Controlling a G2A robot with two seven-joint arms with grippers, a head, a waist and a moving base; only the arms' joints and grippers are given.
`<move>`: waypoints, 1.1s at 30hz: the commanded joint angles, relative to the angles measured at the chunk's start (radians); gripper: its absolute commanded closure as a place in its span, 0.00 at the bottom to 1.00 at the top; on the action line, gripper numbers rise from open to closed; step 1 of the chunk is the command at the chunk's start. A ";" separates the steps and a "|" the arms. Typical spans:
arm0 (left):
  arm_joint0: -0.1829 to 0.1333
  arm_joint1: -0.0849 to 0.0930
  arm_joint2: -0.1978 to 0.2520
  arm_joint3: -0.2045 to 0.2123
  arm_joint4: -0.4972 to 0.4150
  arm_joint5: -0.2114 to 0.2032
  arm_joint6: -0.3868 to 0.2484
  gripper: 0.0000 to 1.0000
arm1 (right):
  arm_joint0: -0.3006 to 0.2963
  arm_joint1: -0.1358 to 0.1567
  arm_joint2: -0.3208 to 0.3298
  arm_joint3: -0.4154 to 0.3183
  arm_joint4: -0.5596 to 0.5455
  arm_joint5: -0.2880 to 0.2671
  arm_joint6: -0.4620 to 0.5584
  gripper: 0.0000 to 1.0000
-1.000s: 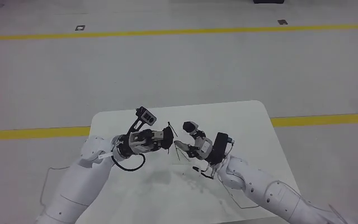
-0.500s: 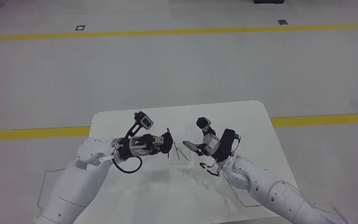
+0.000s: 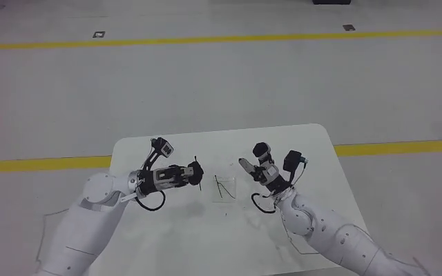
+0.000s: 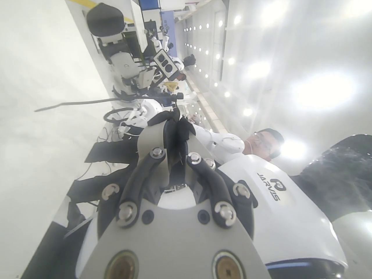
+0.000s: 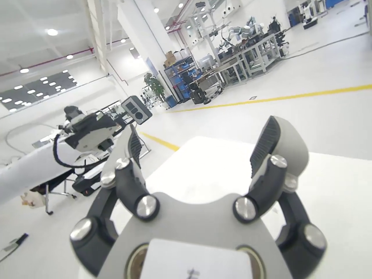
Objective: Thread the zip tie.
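White rounded table. Left gripper pinches a thin black plastic zip tie over the table; right gripper gapes wide, empty. The grippers have met and the right has let go: next, draw the arms further apart.

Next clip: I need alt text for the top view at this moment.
The left gripper holds a black zip tie in shut jaws above a white table, while the right gripper sits opposite with jaws open and empty. Between them, a few thin black strands lie on the tabletop.
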 commanded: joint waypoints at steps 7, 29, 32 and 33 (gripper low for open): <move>0.011 0.005 -0.010 0.020 0.020 -0.014 0.025 1.00 | 0.007 0.009 -0.008 -0.009 0.129 0.000 0.014 0.00; 0.072 0.018 -0.084 0.080 0.046 -0.134 0.170 1.00 | -0.092 0.009 0.140 -0.031 0.427 0.000 0.145 0.00; 0.080 0.021 -0.097 0.090 0.062 -0.134 0.183 1.00 | -0.110 0.007 0.172 -0.039 0.450 0.000 0.169 0.00; 0.082 0.022 -0.101 0.094 0.069 -0.134 0.185 1.00 | -0.116 0.006 0.180 -0.043 0.457 0.000 0.175 0.00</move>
